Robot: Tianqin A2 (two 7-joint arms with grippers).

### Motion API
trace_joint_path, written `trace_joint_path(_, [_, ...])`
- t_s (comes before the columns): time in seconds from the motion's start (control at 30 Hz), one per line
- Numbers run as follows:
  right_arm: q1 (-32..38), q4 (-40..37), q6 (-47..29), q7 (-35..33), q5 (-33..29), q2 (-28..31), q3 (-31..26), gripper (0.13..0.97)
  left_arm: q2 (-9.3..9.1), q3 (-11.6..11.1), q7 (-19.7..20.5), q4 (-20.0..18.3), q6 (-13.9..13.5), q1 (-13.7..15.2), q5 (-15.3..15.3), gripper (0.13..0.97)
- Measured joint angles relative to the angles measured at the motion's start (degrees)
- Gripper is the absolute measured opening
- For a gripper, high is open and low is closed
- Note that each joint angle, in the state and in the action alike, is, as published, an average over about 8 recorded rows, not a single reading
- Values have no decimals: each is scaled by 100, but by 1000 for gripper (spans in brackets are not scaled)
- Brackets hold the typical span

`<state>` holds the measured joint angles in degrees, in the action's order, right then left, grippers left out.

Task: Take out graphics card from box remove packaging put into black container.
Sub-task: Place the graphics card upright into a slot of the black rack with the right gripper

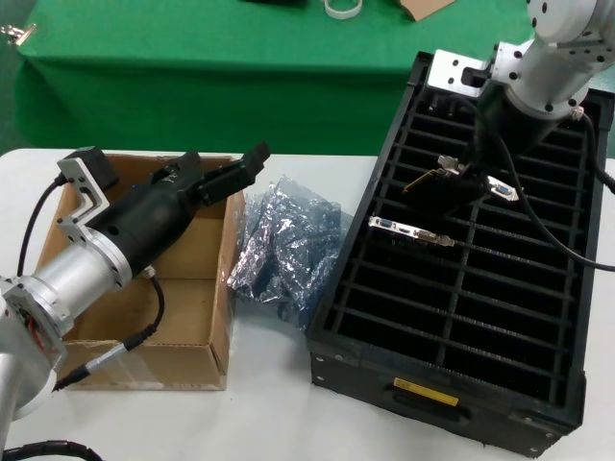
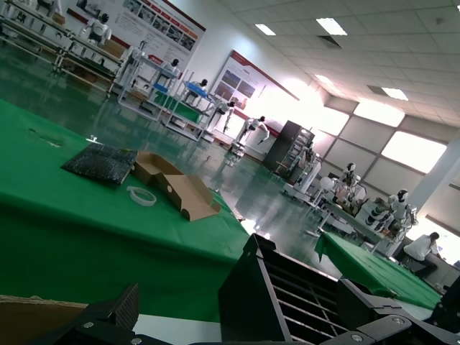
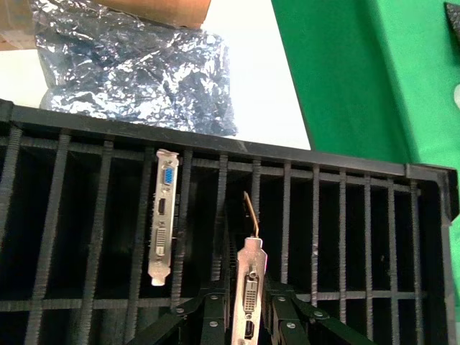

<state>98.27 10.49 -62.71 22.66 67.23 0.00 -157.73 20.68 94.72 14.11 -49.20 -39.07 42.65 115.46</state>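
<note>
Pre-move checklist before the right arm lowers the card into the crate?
1. Grip: right gripper starting to open on the graphics card at its bracket end. Not ok.
2. Wrapping off: card bare, packaging lies on the table between box and black container. Ok.
3. Card lined up with a slot: it hangs tilted over the dividers. Not ok.
4. Target slot free: second card sits a few slots nearer the labelled end; whether the slot below the held card is empty, cannot tell.
5. Left gripper away from the crate: open, over the box. Ok.
</note>
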Motion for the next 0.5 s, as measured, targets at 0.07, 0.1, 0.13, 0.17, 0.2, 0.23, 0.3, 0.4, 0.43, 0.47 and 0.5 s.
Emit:
trace_joint_path(0.07, [0, 12, 31, -15, -19, 0, 0, 211, -2, 2, -1, -2, 0, -3, -6, 966])
trace_joint_path(0.1, [0, 18, 47, -23, -29, 0, 0, 214, -3, 2, -1, -4, 1, -4, -9, 966])
trace_joint_path(0.13, [1, 24, 64, -31, -41, 0, 0, 218, -4, 3, -1, -7, 2, -7, -11, 966])
trace_joint_path(0.17, [1, 29, 81, -38, -53, 0, 0, 218, -5, 3, -1, -11, 4, -9, -14, 966])
trace_joint_path(0.2, [2, 35, 98, -45, -65, 0, 0, 230, -5, 3, -1, -15, 6, -12, -16, 966])
trace_joint_path(0.23, [2, 39, 115, -52, -79, 0, 0, 241, -6, 3, -1, -18, 8, -14, -17, 966])
trace_joint_path(0.3, [3, 49, 150, -66, -105, 0, 0, 265, -8, 0, 0, -26, 13, -19, -20, 966])
trace_joint_path(0.4, [1, 62, 208, -90, -139, 0, 0, 300, -11, -4, 2, -37, 21, -25, -22, 966])
trace_joint_path(0.43, [0, 66, 229, -98, -147, 0, 0, 312, -12, -6, 2, -40, 24, -27, -23, 966])
trace_joint_path(0.47, [-3, 69, 252, -107, -156, 0, 0, 312, -12, -8, 2, -42, 28, -29, -24, 966])
trace_joint_path(0.5, [-5, 73, 275, -115, -163, 0, 0, 332, -13, -10, 2, -44, 31, -30, -24, 966])
